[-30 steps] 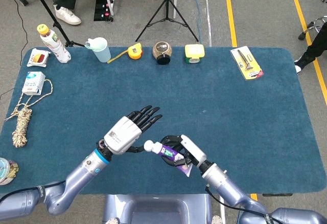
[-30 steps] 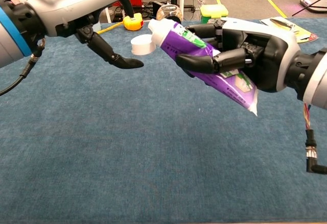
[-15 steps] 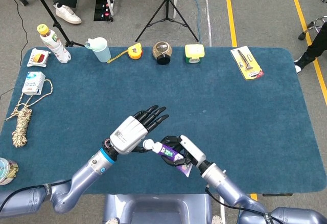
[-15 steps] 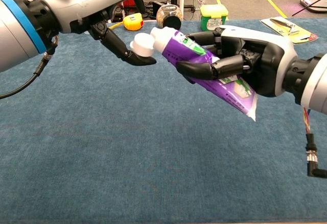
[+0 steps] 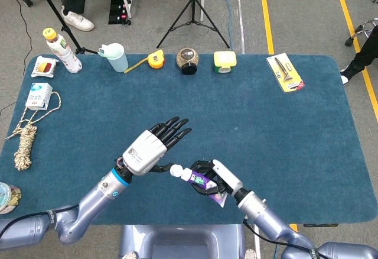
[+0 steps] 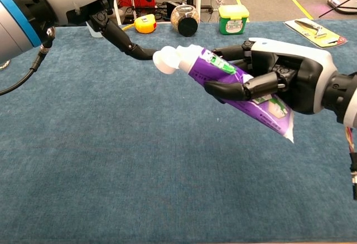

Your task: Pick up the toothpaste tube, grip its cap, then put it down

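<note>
Toothpaste tube (image 6: 237, 85) in right hand (image 6: 284, 77)

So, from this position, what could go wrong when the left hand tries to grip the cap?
1. The left hand has its fingers spread, and only one dark fingertip sits near the white cap. It may push the cap sideways rather than grip it.
2. The right hand holds the toothpaste tube by its soft body, above the table. A push on the cap could bend the tube or make it slip and fall.
</note>
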`<state>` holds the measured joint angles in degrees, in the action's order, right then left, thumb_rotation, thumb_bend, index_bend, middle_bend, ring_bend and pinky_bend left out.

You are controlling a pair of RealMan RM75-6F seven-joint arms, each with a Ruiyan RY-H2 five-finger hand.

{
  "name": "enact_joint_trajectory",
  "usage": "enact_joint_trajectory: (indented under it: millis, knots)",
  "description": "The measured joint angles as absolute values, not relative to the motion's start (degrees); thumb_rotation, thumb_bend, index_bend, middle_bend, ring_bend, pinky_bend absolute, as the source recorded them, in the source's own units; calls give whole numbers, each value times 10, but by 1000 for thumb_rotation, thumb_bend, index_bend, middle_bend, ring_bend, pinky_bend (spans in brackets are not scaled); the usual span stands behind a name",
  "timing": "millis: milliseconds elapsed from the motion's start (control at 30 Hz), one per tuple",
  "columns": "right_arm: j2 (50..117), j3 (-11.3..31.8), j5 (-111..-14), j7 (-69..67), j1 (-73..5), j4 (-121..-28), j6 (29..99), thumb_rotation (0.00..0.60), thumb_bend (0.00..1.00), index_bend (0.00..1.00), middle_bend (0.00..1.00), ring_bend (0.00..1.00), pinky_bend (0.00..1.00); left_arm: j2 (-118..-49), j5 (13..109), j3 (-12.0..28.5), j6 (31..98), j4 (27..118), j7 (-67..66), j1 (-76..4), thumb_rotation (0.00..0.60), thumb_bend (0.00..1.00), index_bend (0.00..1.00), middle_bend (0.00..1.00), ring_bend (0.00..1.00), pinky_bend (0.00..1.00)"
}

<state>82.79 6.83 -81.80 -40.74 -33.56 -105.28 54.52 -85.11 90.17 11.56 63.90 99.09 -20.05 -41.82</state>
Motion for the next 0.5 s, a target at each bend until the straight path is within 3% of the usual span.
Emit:
enact_joint_trajectory:
  millis: [500]
  knots:
    - [818,56,-857,-429,-342,-1054,544,600,542,866,961,1000,1000,-856,908,107,645,991,-188,-426,536,153,0,12,0,272]
